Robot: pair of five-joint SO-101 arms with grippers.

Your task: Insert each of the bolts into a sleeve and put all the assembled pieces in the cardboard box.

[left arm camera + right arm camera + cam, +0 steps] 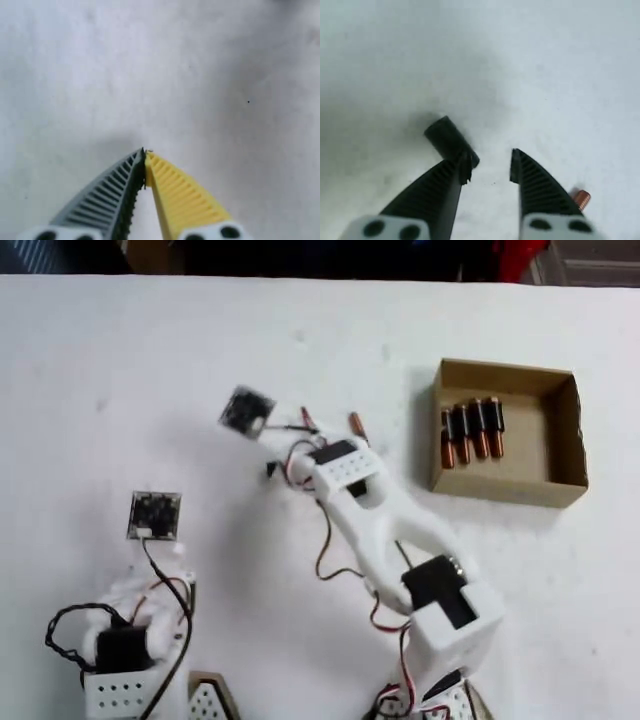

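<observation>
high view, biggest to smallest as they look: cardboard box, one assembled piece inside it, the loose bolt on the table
1. cardboard box
2. assembled piece
3. loose bolt, lying outside the box; it looks the shortest and thinnest

sleeve [451, 141]: matt black | bolt [580, 198]: coppery metal | box [500, 485]: plain brown cardboard

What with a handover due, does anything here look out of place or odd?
Nothing damaged or spilled. A sleeve and a bolt lie loose on the table by the open right end effector, not yet joined; four pieces lie side by side in the box.
</observation>
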